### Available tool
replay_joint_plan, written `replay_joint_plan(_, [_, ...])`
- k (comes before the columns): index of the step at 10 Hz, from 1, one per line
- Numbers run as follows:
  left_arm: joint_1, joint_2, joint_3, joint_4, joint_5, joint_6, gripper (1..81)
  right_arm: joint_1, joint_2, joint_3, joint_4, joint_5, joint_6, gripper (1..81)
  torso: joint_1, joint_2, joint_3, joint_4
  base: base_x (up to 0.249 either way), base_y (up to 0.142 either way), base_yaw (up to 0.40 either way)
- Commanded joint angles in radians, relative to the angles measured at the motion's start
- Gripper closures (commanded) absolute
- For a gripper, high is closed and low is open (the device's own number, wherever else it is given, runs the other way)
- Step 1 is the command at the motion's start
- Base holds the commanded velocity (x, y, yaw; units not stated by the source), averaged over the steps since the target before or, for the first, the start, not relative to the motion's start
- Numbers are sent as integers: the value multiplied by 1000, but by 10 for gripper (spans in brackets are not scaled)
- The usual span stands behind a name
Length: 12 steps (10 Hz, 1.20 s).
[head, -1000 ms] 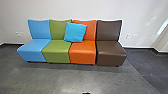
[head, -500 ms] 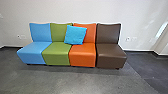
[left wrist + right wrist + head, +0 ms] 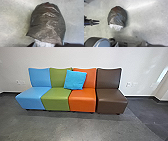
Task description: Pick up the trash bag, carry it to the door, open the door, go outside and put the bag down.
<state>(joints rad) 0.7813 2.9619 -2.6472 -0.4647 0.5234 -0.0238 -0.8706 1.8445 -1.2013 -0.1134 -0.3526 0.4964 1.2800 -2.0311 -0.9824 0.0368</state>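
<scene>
Black glossy plastic formed the trash bag (image 3: 116,16) on the grey floor (image 3: 140,18) at the robot's twelve o'clock, its white neck (image 3: 116,27) toward six, presumably for grasping, while the black left gripper (image 3: 99,22) hung released toward nine, the right gripper's state unreadable.

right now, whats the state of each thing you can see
trash bag: bulging, on the floor, not held, something white showing at one end
left gripper: open slightly, empty
cushion: tilted, propped against the green and orange seat backs
seats: upright, side by side, nobody on them
</scene>
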Motion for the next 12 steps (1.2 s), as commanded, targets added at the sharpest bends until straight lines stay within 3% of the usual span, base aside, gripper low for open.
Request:
replay_joint_plan(1, [-135, 5, -10, -23, 95, 1, 10, 100, -81, 62, 41, -46, 2, 10, 63, -97, -91, 0, 0, 0, 0])
replay_joint_plan(2, [-135, 11, -11, -22, 95, 1, 10, 107, -90, 71, 43, -46, 4, 10, 86, -133, -126, 0, 0, 0, 0])
replay_joint_plan(3, [-142, 13, -11, -22, 96, 1, 10, 117, -98, 80, 43, -48, 4, 10, 108, -169, -65, 0, 0, 0, 0])
replay_joint_plan(5, [-174, 29, -11, -23, 98, 1, 10, 124, -103, 85, 43, -52, 4, 10, 147, -229, -116, 0, 0, 0, 0])
replay_joint_plan(9, [-196, 103, -34, -20, 112, 1, 10, 127, -106, 86, 44, -52, 4, 10, 228, -358, -132, 0, 0, 0, 0])
replay_joint_plan(11, [-190, 128, -42, -15, 115, 1, 10, 138, -100, 94, 54, -52, 4, 10, 271, -429, -229, 0, 0, 0, 0])
replay_joint_plan(12, [-182, 132, -42, -14, 113, 1, 10, 144, -98, 94, 55, -52, 5, 10, 287, -456, -242, 0, 0, 0, 0])
